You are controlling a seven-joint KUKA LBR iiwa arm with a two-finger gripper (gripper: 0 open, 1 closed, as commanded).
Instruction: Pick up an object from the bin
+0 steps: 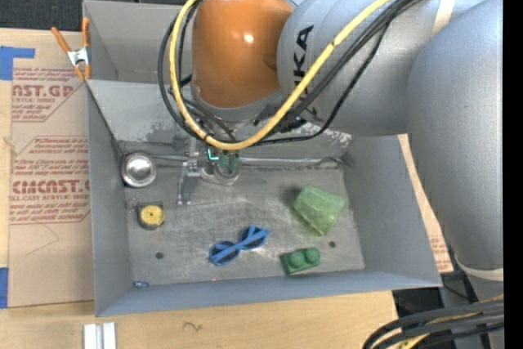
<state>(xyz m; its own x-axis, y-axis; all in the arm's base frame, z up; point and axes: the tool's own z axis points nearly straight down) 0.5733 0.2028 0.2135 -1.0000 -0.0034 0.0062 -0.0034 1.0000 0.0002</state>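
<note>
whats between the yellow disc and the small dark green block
In the camera view, a blue twisted piece lies between the yellow disc and the dark green block, nearer to the block.

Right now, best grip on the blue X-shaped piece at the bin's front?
Probably its narrow middle, where the arms cross. The blue X-shaped piece lies flat on the bin floor, clear of the dark green brick, so come straight down and close across that waist.
</note>
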